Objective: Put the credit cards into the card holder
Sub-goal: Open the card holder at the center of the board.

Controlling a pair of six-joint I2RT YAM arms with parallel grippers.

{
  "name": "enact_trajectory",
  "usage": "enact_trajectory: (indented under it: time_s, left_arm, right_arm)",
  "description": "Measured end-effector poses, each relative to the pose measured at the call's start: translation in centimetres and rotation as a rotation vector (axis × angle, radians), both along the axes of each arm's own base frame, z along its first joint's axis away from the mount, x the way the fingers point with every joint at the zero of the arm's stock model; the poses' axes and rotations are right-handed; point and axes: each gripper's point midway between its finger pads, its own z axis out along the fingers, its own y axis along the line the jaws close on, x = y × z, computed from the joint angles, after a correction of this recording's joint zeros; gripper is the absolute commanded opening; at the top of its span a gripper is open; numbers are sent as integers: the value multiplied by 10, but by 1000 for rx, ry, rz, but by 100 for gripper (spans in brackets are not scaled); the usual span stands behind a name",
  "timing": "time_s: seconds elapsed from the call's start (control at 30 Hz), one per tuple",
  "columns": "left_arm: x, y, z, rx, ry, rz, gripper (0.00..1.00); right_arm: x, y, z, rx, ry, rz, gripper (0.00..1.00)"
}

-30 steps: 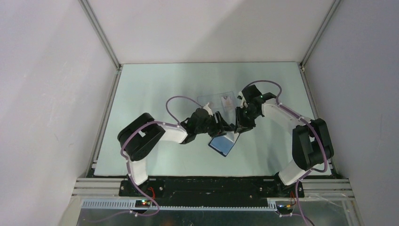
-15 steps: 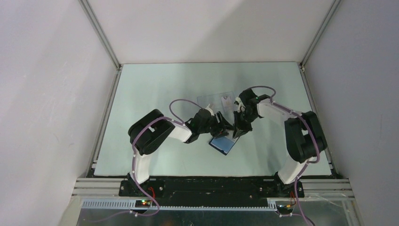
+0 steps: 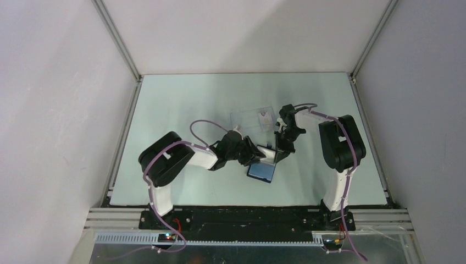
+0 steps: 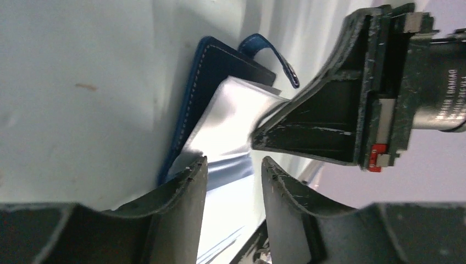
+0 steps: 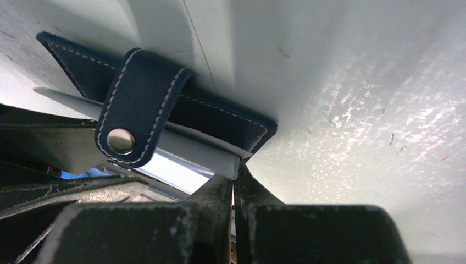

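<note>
The card holder lies open on the table, navy outside and lighter blue inside; its snap strap hangs over one edge. A pale plastic sleeve sticks out of its fold. My right gripper is shut on that sleeve's corner, right at the holder's edge. My left gripper is open over the holder from the other side, and the sleeve's shiny face runs between its fingers. A see-through plastic tray with a card in it lies flat behind both grippers.
The two arms meet mid-table, the left gripper and right gripper almost touching. Pale table spreads all around, bounded by aluminium rails and white walls on three sides.
My right gripper has shut on the plastic sleeve. The left jaws have narrowed. Both grippers have dropped lower and shifted slightly toward the near edge.
</note>
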Motion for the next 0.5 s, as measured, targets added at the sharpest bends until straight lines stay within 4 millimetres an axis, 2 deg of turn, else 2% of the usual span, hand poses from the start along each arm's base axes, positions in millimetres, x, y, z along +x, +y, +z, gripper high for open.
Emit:
enact_trajectory:
  time_s: [0.13,0.27,0.5]
  left_arm:
    - [-3,9,-2,120,10,-13,46]
    - [-4,4,-1,266,-6,-75,41]
    - [-19,-2,-9,456,-35,-205,16]
  right_arm:
    - [0,0,0,-3,7,1,0]
    - [-1,2,0,-3,7,9,0]
    - [-2,4,2,16,5,19,1]
